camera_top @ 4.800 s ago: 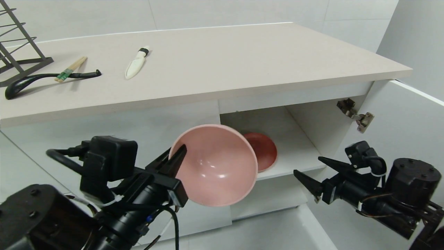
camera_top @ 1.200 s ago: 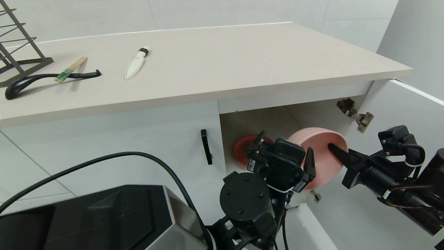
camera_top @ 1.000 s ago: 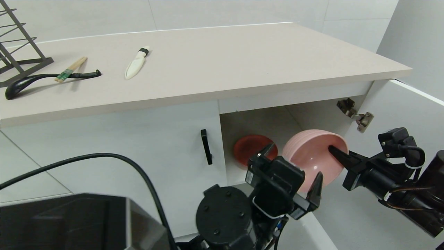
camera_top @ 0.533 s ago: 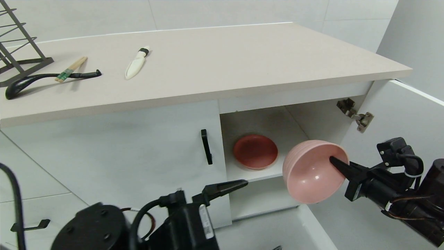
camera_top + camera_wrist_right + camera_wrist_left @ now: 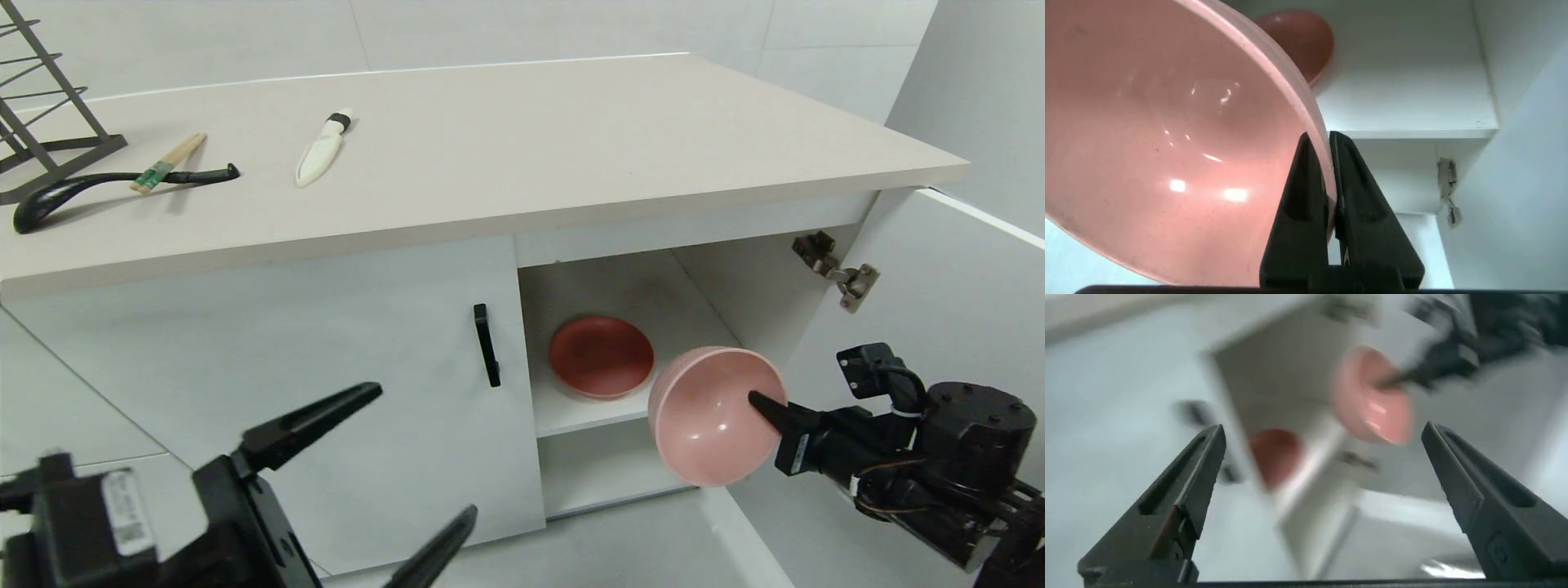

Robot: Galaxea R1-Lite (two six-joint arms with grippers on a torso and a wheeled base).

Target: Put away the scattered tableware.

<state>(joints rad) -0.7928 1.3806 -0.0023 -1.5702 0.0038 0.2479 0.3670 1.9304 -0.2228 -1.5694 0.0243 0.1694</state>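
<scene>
Since the earlier frames the left gripper point(image 5: 424, 449) has withdrawn from the cabinet mouth and is now sitting at the near left, its fingers spread wide apart and carrying nothing. The pink bowl point(image 5: 712, 416) has dropped lower and shifted slightly left with the right gripper point(image 5: 763, 404). That gripper is pinching the bowl's rim between closed fingers point(image 5: 1308, 204) and holding it tilted in the air. The bowl is hanging just in front of the open compartment at the shelf's point(image 5: 690, 327) front edge, to the right of the red plate point(image 5: 602, 357) lying on that shelf. The cabinet door point(image 5: 939, 286) is standing open on the right. On the countertop point(image 5: 571, 139), a black ladle point(image 5: 98, 186), chopsticks point(image 5: 167, 162) and a white knife point(image 5: 322, 149) are lying at the far left.
</scene>
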